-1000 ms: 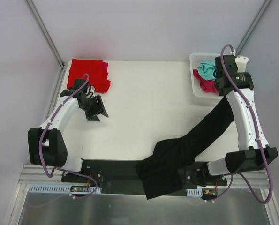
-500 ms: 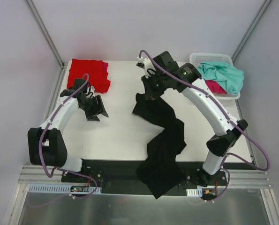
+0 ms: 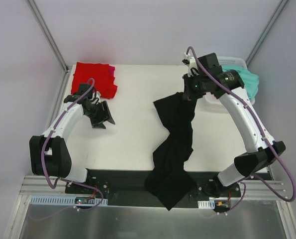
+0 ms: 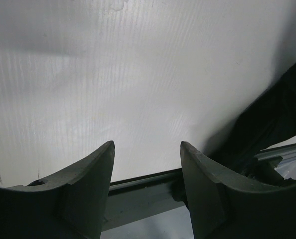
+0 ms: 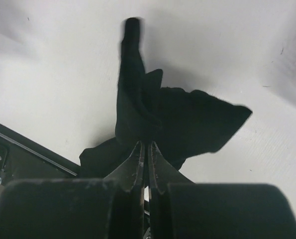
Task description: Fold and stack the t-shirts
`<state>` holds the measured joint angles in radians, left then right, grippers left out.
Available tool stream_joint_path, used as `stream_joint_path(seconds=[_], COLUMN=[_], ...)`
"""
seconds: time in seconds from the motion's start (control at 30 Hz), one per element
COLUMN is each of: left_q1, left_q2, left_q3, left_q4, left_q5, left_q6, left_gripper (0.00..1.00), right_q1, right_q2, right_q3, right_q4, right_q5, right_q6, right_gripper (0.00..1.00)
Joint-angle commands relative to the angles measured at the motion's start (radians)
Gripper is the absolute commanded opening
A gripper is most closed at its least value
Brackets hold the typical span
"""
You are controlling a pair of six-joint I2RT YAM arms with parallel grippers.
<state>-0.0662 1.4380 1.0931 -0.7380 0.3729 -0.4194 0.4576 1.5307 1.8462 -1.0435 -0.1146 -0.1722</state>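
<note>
Progress is judged at under half. A red t-shirt stack [image 3: 92, 77] is seen folded flat at the back corner of the worktop [image 3: 138, 99] farthest across from the basket [image 3: 235, 60]. A magenta-pink edge shows on the side facing the basket, so prob. two shirts are done, though the count can't be confirmed. The black t-shirt [image 3: 175, 134] is the one in hand: a bunched end is pinched by the R claw [image 5: 146, 144], jaws pressed tight on a fold of cloth and raised just beside the basket's inner side. From there the cloth is trailed away from the basket toward the near edge, w/ its tail spilled off the worktop onto the dark base plate [image 3: 123, 177]. It is twisted and narrow, i.e. not yet spread, let alone folded. The teal-mint t-shirt [image 3: 245, 79] is heaped over the basket's rim, untouched. Anything else inside can't be told, as the arm covers it. The L claw [image 4: 147, 149] is held part-open and empty over bare worktop, well apart from the basket. Left to do, as judged: black to be laid flat, folded and stacked, then teal plus whatever else is in the basket.
</note>
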Motion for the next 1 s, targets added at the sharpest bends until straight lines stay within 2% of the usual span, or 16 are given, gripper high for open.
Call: stream_joint_path(seconds=[0.0, 0.03, 0.07, 0.1, 0.17, 0.23, 0.27, 0.5, 0.57, 0.67, 0.83, 0.97], left_q1=[-0.007, -0.007, -0.007, -0.007, -0.007, -0.007, -0.006, -0.006, -0.006, -0.006, -0.006, -0.004], left_q2=[-0.013, -0.016, -0.016, -0.014, -0.013, -0.013, -0.013, -0.025, -0.025, -0.019, -0.024, -0.027], left_q3=[0.027, 0.028, 0.028, 0.028, 0.028, 0.027, 0.028, 0.036, 0.033, 0.027, 0.028, 0.030], left_q4=[-0.014, -0.020, -0.021, -0.023, -0.023, -0.024, -0.023, -0.023, -0.024, -0.024, -0.024, -0.023], left_q5=[-0.008, -0.011, -0.011, -0.012, -0.012, -0.015, -0.015, -0.009, -0.008, -0.005, 0.001, 0.003], left_q6=[0.008, 0.010, 0.013, 0.014, 0.014, 0.010, 0.007, 0.010, 0.014, 0.014, 0.011, 0.018], left_gripper=[0.55, 0.55, 0.55, 0.55, 0.55, 0.55, 0.55, 0.55, 0.55, 0.55, 0.55, 0.55], right_q1=[0.010, 0.010, 0.013, 0.016, 0.035, 0.062, 0.067, 0.095, 0.107, 0.119, 0.086, 0.056], right_q2=[0.068, 0.092, 0.103, 0.114, 0.149, 0.186, 0.196, 0.310, 0.351, 0.448, 0.736, 0.847], right_q3=[0.011, 0.024, 0.030, 0.039, 0.087, 0.128, 0.137, 0.205, 0.248, 0.338, 0.540, 0.567], right_q4=[-0.032, -0.047, -0.064, -0.079, -0.122, -0.141, -0.142, -0.099, -0.102, -0.101, -0.165, -0.167], right_q5=[0.047, 0.065, 0.108, 0.149, 0.225, 0.242, 0.213, 0.139, 0.135, 0.142, 0.144, 0.124], right_q6=[0.007, 0.010, 0.020, 0.019, 0.008, -0.003, -0.003, -0.023, -0.041, -0.041, 0.022, 0.080], right_gripper=[0.01, 0.01, 0.07, 0.24, 0.73, 0.77, 0.82, 0.81, 0.76, 0.74, 0.77, 0.75])
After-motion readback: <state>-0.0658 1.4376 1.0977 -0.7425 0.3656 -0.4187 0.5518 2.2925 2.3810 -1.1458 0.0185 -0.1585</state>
